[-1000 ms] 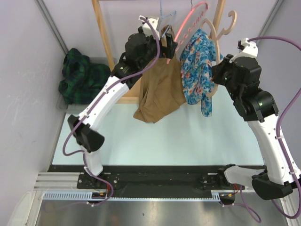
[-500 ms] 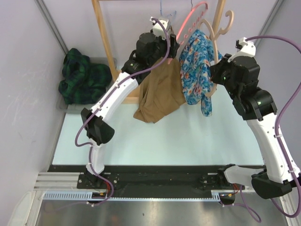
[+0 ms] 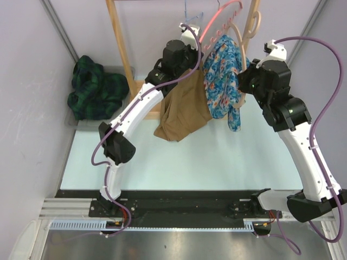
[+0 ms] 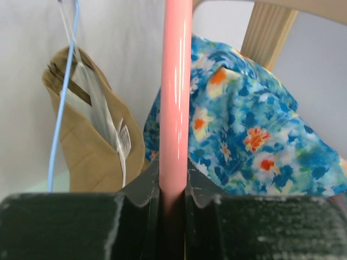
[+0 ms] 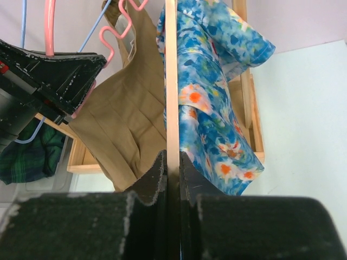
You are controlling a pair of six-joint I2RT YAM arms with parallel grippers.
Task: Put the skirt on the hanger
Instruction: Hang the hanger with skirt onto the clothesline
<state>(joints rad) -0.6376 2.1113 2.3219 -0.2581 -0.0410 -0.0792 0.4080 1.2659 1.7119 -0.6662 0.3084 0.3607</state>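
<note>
Newly, left fingers around pink hanger.

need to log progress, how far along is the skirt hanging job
Looks done: the floral skirt is draped over the wooden hanger, next to a tan skirt.
In hand: the right hand grips the wooden hanger's bar, and the left hand pinches the pink hanger.
Left: probably settling the floral skirt and letting go. I cannot tell whether it sits securely.
</note>
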